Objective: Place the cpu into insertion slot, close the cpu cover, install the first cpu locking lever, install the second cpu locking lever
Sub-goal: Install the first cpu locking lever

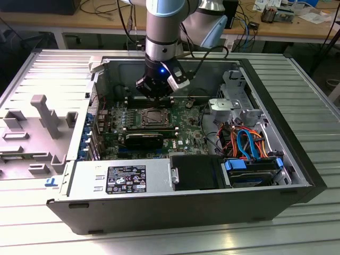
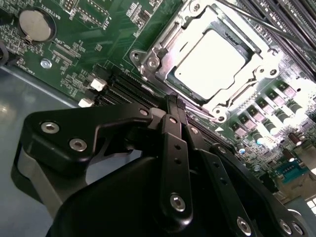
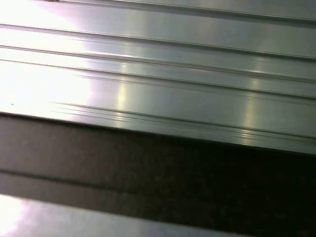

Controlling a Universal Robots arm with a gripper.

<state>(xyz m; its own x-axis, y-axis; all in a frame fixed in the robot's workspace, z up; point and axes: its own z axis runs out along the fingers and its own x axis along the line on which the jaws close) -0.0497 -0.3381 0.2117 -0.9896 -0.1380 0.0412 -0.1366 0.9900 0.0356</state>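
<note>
The claw, fingers together and empty, hovers near the seated cpu; we judge it light, fragile, best held by its edges.

An open computer case lies on a ribbed metal table. Inside, a grey power supply sits along the near wall. Blue and orange cables run near a drive. A coin battery sits on the green board.

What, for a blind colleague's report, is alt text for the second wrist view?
The cpu lies in its socket, framed by the cpu cover, on a green motherboard. The shut black gripper hovers beside the socket.
</note>
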